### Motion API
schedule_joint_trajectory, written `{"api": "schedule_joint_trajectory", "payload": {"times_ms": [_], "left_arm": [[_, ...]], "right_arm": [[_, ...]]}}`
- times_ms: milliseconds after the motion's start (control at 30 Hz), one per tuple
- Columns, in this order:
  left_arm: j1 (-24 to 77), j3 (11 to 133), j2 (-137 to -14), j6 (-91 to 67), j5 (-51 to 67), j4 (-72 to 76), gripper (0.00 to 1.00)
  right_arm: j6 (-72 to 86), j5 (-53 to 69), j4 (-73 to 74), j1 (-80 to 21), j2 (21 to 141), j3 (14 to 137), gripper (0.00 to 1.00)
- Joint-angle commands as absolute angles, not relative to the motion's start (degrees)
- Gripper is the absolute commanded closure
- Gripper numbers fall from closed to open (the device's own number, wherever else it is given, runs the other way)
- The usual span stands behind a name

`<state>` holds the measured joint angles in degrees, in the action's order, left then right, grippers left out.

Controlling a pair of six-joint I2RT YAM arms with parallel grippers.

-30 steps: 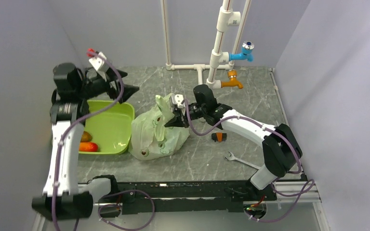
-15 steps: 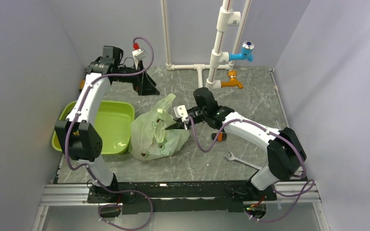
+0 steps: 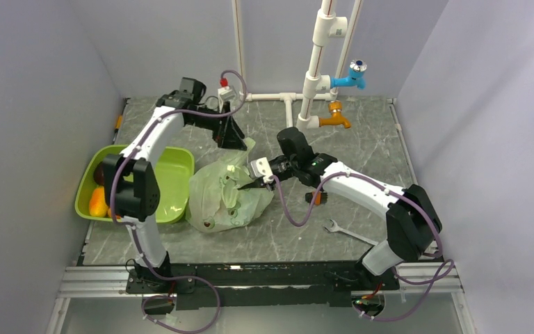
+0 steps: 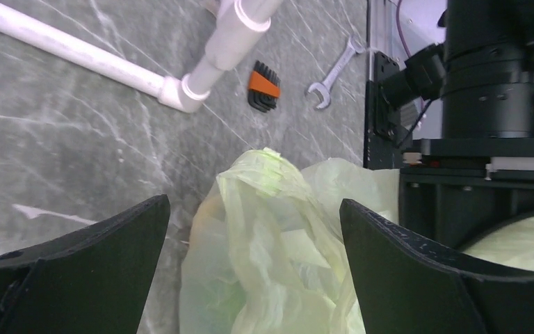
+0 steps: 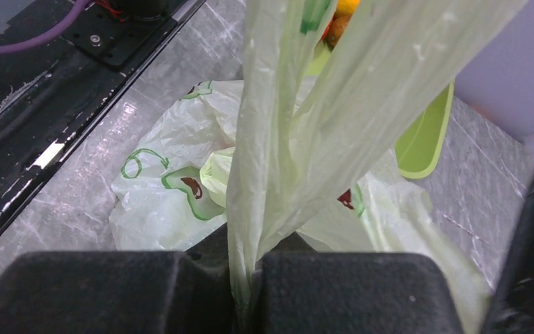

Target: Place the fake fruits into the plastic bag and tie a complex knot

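Right gripper [image 3: 248, 184] pinched tight on a handle of the plastic bag [image 3: 217, 202]; left gripper [image 3: 234, 138] spread wide, empty, at the bag's far side.

Both arms, the left arm [image 3: 147, 139] and the right arm [image 3: 361, 186], are slim, with glossy white shell links between bulky black joint housings. A mauve cable [image 5: 38, 35] trails loosely along each. A small white camera block [image 3: 259, 168] sits at each wrist. The left gripper [image 4: 252, 205] has broad matte black wedge-shaped fingers [image 4: 90, 268]. The right gripper [image 5: 247, 278] has grainy black ones. Both bases are bolted to a black rail [image 3: 264, 275], whose plate shows a small screw [image 5: 95, 40].
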<state>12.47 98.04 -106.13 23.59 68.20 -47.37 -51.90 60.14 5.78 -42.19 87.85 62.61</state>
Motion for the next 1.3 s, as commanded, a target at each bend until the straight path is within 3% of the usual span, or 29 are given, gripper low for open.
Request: {"api": "schedule_joint_trajectory", "payload": {"times_ms": [0, 133, 167, 233, 367, 400, 633, 833, 1067, 1167, 1267], "left_arm": [[15.8, 97.7, -108.3, 26.0, 71.3, -49.7, 0.01], [16.4, 96.1, -109.4, 28.8, 78.6, -52.8, 0.01], [16.4, 96.9, -109.6, 32.1, 80.2, -56.5, 0.05], [15.1, 99.6, -108.9, 39.0, 84.2, -65.2, 0.31], [7.7, 105.3, -105.2, 48.7, 89.7, -77.5, 0.91], [5.4, 106.8, -103.9, 52.1, 90.3, -81.1, 0.98], [-8.0, 100.3, -90.8, 69.7, 84.4, -89.8, 1.0], [-7.9, 78.2, -74.2, 82.8, 73.5, -83.7, 1.0], [-1.6, 53.2, -59.6, 89.3, 59.9, -71.4, 1.0], [-1.4, 47.6, -57.9, 90.9, 56.4, -69.2, 1.0], [-1.5, 51.2, -58.2, 84.9, 59.8, -70.4, 1.0]], "right_arm": [[-54.7, 62.8, 5.0, -42.3, 87.1, 65.3, 1.0], [-54.7, 62.7, 5.7, -42.1, 87.5, 65.8, 1.0], [-54.4, 62.6, 5.8, -41.9, 87.4, 65.7, 1.0], [-52.5, 62.1, 5.3, -41.0, 87.0, 65.4, 1.0], [-42.1, 59.5, 2.9, -37.3, 86.3, 64.0, 1.0], [-40.0, 58.9, 2.8, -36.6, 86.4, 64.1, 1.0], [-20.4, 48.1, 8.4, -34.9, 88.4, 66.7, 1.0], [-14.3, 35.8, 21.6, -36.2, 97.5, 75.2, 1.0], [-16.4, 27.0, 21.9, -40.0, 102.7, 76.4, 1.0], [-17.8, 23.9, 22.1, -40.5, 105.6, 77.0, 1.0], [-18.9, 24.2, 24.4, -39.3, 106.8, 78.9, 1.0]]}}
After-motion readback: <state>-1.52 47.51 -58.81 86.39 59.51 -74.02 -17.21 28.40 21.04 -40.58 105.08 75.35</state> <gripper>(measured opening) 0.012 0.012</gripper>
